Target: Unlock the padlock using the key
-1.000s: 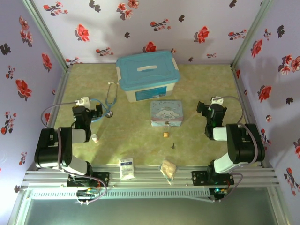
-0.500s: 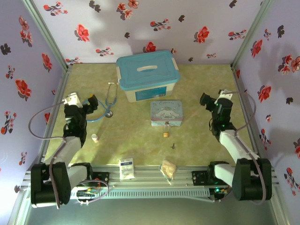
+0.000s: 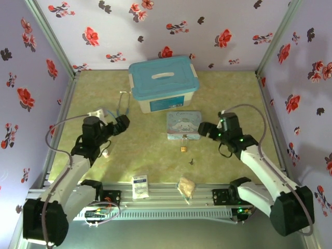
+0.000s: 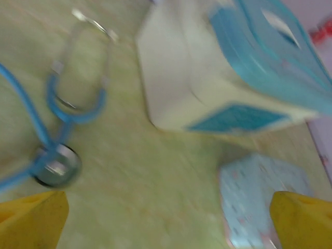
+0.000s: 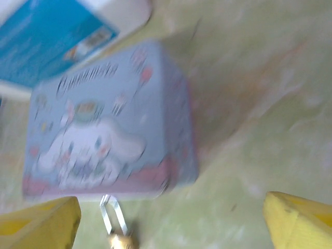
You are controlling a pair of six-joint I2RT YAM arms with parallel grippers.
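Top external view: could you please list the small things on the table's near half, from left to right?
White cylinder, white packet, padlock, key; the snack packet lies just below the last two.

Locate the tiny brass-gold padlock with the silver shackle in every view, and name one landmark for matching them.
Top external: the tiny brass-gold padlock lies near centre, just below the pale-blue cartoon tin.
Right wrist: the padlock sits at the bottom edge, left of centre, shackle pointing up toward the tin.
Left wrist: the tin's corner is at lower right.
Shared landmark: the tin.
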